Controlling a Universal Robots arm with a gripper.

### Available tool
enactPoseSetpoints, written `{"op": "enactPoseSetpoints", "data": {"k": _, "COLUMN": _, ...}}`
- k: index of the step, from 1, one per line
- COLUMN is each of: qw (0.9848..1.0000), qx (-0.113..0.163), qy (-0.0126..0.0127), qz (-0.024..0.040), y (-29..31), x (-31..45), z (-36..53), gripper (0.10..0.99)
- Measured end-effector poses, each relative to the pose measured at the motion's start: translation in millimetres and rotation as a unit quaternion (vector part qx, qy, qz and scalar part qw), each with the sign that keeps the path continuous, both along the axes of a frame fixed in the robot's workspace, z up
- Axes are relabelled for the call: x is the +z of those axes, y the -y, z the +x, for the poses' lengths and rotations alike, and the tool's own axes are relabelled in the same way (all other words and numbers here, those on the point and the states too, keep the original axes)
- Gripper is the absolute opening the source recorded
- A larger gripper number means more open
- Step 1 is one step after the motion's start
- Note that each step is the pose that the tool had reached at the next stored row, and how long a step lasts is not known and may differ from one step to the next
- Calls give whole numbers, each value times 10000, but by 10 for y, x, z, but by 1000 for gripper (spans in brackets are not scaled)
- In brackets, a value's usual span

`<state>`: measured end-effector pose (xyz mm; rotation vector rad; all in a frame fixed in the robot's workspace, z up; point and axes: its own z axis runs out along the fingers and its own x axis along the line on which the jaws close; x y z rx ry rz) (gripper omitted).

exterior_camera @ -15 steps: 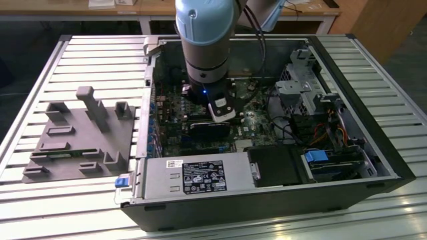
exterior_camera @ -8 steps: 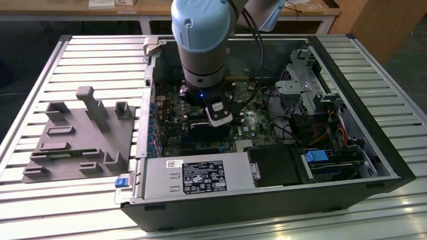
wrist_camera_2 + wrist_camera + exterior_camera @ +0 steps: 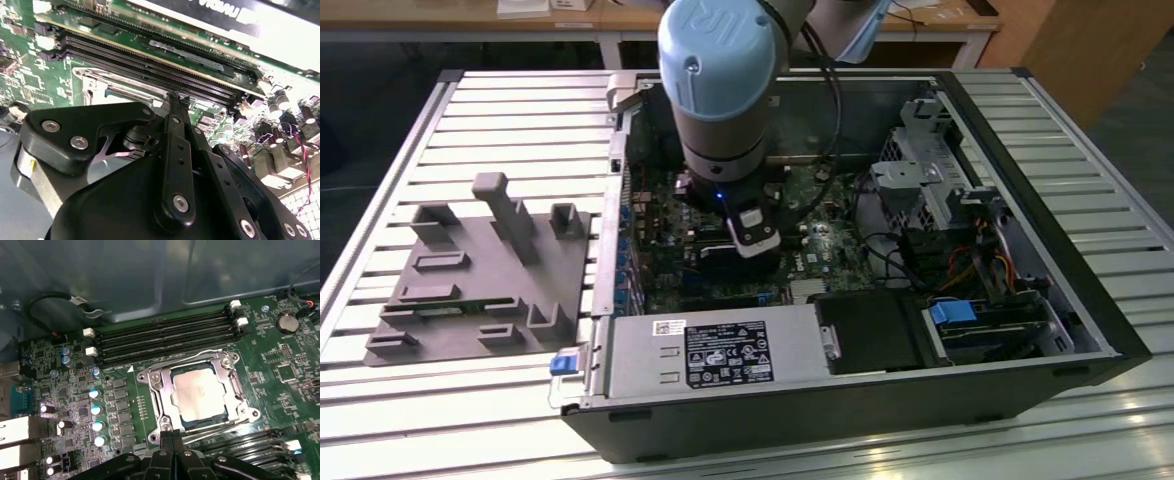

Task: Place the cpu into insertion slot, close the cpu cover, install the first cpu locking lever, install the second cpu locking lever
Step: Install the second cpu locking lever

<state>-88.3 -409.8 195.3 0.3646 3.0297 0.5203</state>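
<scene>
The cpu (image 3: 200, 395), a dull silver square, lies in the insertion slot (image 3: 156, 392) on the green board. The cpu cover (image 3: 234, 390), a silver frame, lies down around it. One thin wire lever (image 3: 175, 362) runs along the side by the memory slots, another (image 3: 225, 427) along the opposite side. My gripper (image 3: 171, 437) is shut, its tips touching the slot's edge at the corner of that second lever, with nothing seen between the fingers (image 3: 174, 107). In the exterior view the gripper (image 3: 750, 240) reaches down into the open computer case (image 3: 1067, 250).
Long black memory slots (image 3: 160, 340) flank the socket. Blue-topped capacitors (image 3: 95, 395) and a coin battery (image 3: 286, 322) stand nearby. In the exterior view, a power supply (image 3: 720, 355), a drive cage (image 3: 934, 180) and cables crowd the case; a grey fixture plate (image 3: 467, 280) lies at that view's left.
</scene>
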Motion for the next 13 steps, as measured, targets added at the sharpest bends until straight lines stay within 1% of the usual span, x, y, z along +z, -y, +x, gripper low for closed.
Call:
{"op": "enactPoseSetpoints", "data": {"k": 5, "qw": 10000, "qx": 15, "qy": 0, "qz": 39, "y": 19, "x": -17, "z": -20, "gripper": 102}}
{"op": "enactPoseSetpoints", "data": {"k": 13, "qw": 9999, "qx": 17, "qy": 0, "qz": 123, "y": 122, "x": -18, "z": -24, "gripper": 102}}
